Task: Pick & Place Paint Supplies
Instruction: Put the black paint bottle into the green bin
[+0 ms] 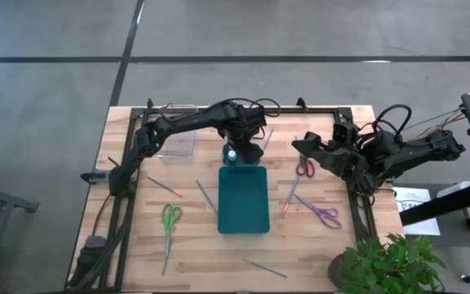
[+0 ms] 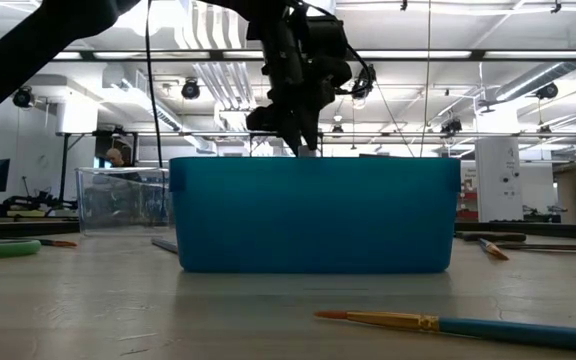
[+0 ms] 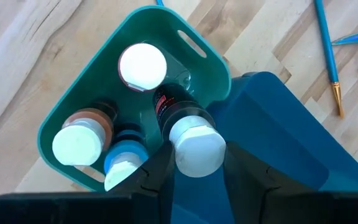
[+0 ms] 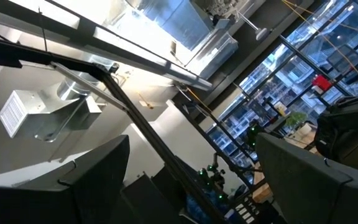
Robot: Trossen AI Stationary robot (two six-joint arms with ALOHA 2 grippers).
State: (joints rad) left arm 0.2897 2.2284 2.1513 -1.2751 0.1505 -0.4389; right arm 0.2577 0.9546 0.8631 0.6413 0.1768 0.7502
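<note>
Paint bottle (image 3: pixel 188 134) with a white cap and dark body sits clamped between the two dark fingers (image 3: pixel 157 171) of the left pincer (image 3: pixel 194 165), held above a small teal tub (image 3: pixel 73 106) with cut-out handles. Three more bottles stand inside that tub: one white-capped (image 3: pixel 142 65), one brownish with a white cap (image 3: pixel 79 140), and one blue with a pale cap (image 3: pixel 124 168). Seen from overhead, the left pincer (image 1: pixel 237 149) hangs over this tub at the far end of the larger teal tray (image 1: pixel 244 200), which lies mid-table.

Loose supplies lie on the wooden table (image 1: pixel 137 245): green-handled scissors (image 1: pixel 170 219) on the left, red-handled scissors (image 1: pixel 304 166) and purple-handled scissors (image 1: pixel 323 212) on the right, and several thin brushes, one with an orange tip (image 1: pixel 290 196) just right of the tray. A clear plastic box (image 1: pixel 178 147) stands at the far left corner.

From table height, a blue-handled brush (image 2: pixel 468 325) lies in front of the tray's wall (image 2: pixel 313 215).

The right pincer (image 1: pixel 300 147) is raised near the red-handled scissors, its fingers (image 4: pixel 92 180) spread apart and holding nothing.
</note>
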